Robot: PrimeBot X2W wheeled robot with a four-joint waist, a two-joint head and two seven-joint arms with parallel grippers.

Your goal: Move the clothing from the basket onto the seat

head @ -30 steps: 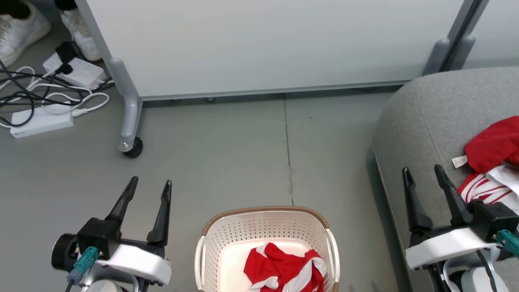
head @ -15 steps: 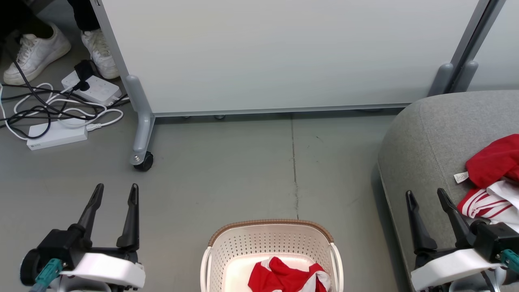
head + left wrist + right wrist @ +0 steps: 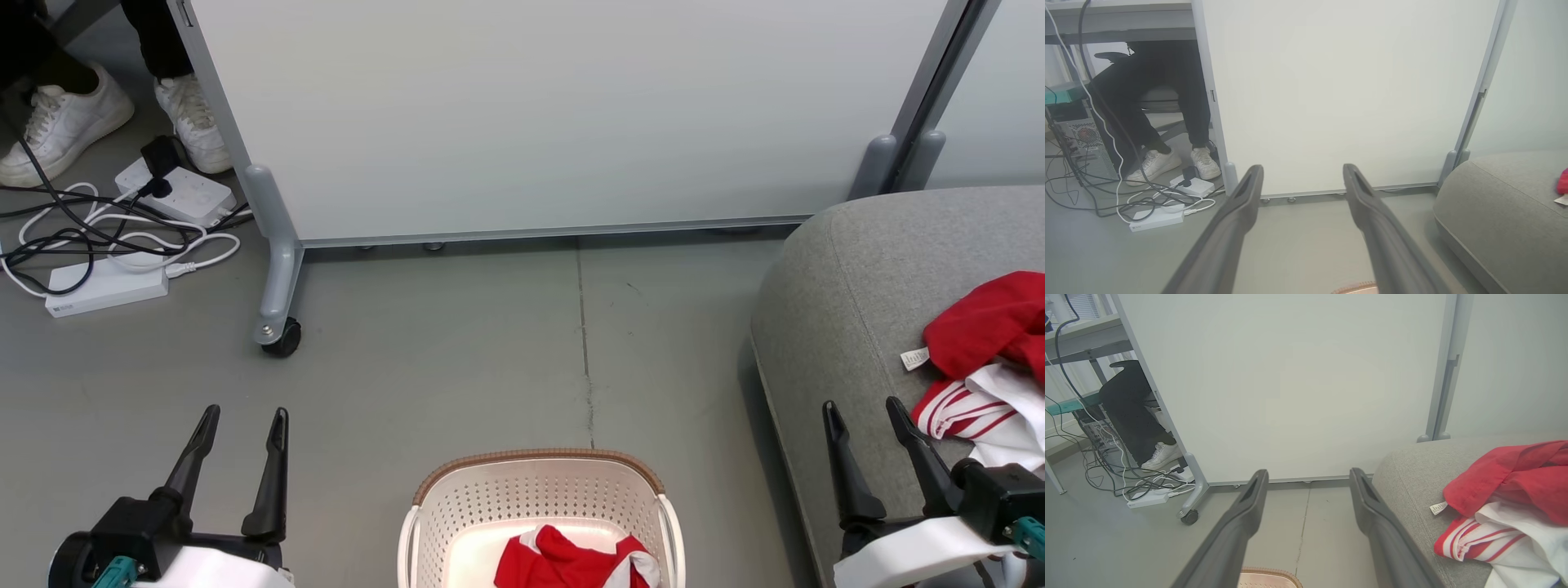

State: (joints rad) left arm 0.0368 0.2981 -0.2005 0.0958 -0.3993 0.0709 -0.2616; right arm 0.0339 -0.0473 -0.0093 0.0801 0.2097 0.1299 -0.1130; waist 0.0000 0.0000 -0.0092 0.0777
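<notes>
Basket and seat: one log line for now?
basket: red-and-white garment inside | seat: red clothing on it | left end effector: open | right end effector: open

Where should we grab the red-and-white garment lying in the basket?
Pinch the raised red fold of the crumpled garment, coming straight down through the open top of the basket. Its perforated walls close off every side, and the bunched ridge likely gives fingers purchase.

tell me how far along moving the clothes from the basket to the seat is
Done: a bright red garment with striped trim and white tag lies on the grey fabric seat. In hand: nothing; the left gripper and right gripper are both open and empty. Left: the crumpled red-and-white garment still sits in the cream perforated plastic basket.
</notes>
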